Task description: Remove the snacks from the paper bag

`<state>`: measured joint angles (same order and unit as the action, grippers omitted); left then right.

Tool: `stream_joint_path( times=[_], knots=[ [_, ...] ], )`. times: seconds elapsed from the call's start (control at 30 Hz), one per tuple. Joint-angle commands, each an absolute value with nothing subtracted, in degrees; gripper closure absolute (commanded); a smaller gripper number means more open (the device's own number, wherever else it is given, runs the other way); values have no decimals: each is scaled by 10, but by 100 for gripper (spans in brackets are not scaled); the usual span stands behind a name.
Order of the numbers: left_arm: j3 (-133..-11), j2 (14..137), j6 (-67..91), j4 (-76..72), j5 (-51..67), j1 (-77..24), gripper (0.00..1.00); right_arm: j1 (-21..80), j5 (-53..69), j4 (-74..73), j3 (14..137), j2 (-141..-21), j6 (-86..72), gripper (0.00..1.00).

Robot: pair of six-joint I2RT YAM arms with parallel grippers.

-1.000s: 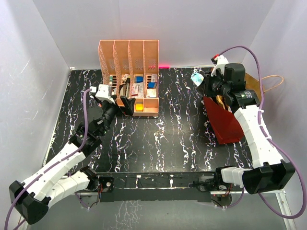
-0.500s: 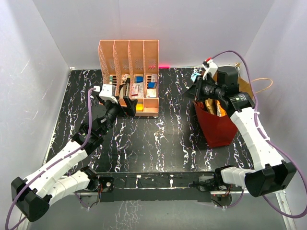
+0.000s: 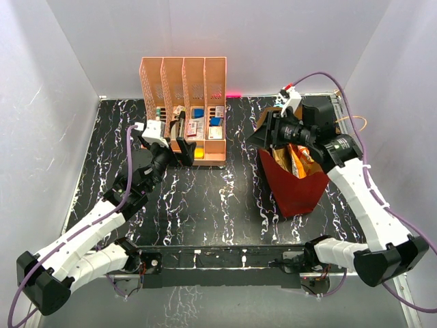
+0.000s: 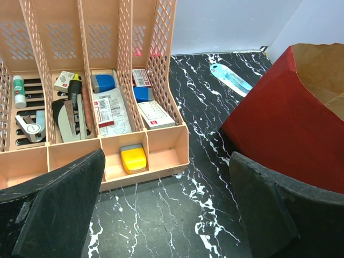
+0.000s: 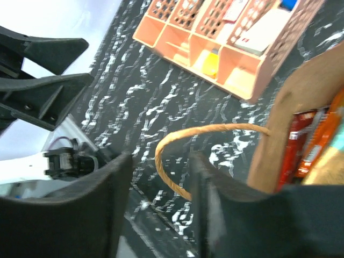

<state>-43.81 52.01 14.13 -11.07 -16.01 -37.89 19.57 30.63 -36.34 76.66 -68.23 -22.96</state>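
Top external: dark-red bag (image 3: 293,188) stands open at right, orange snacks (image 3: 300,160) inside. Only right wrist shows its handle loop (image 5: 215,129) between the right claw's (image 5: 159,158) narrowly parted fingers; left claw (image 4: 166,156) gapes wide.

Snacks (image 3: 301,162) mostly buried in paper bag (image 3: 290,190) — labels in organiser (image 3: 217,72) too small

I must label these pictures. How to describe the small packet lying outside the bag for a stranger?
Find the dark red paper bag on the black marbled table. Between it and the peach organiser, near the back wall, lies a flat packet. It alone lies loose, light blue and white.
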Motion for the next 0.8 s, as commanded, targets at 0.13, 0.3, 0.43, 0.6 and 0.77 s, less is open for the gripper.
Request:
stream_joint_path(
  times=[0.13, 0.3, 0.43, 0.6, 0.77],
  knots=[
    [-456, 518, 146, -114, -159, -382, 2, 197, 111, -479, 856, -592, -141, 8],
    [-459, 518, 149, -109, -159, -382, 2, 197, -37, -525, 844, -516, -108, 2],
    [-462, 524, 149, -105, -162, -382, 2, 197, -170, -545, 812, -461, -122, 2],
    [-463, 524, 150, -103, -165, -383, 2, 198, -306, -536, 781, -415, -145, 2],
    [-463, 521, 150, -103, -169, -382, 2, 197, -395, -509, 781, -426, -152, 2]
  ],
)
